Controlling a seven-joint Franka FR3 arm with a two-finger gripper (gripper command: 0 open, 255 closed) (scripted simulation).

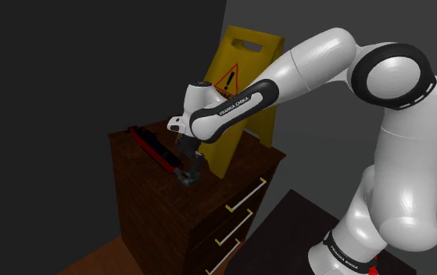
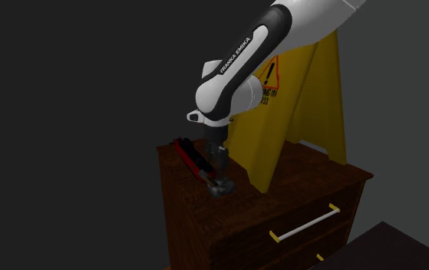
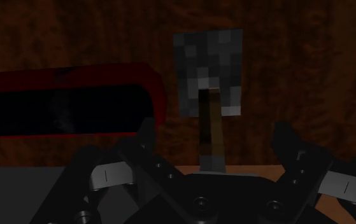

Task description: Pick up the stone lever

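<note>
Your end effector (image 3: 216,137) hangs open over the stone lever (image 3: 208,70), its handle between the fingers and untouched. The lever sits on the dresser (image 1: 150,207). In the shoulder view a red and black tool (image 3: 68,75) runs off toward ten o'clock. You're likely at the grasp step: ease down, then close on the handle.

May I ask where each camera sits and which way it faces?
Shoulder view: beside and behind the arm's base, looking down on the dresser; whole arm and gripper show.
Second exterior view: off the dresser's corner, facing its top; forearm and gripper show.
Wrist view: on the hand, looking along open fingers at the lever.
Both exterior views share the yellow sign.
</note>
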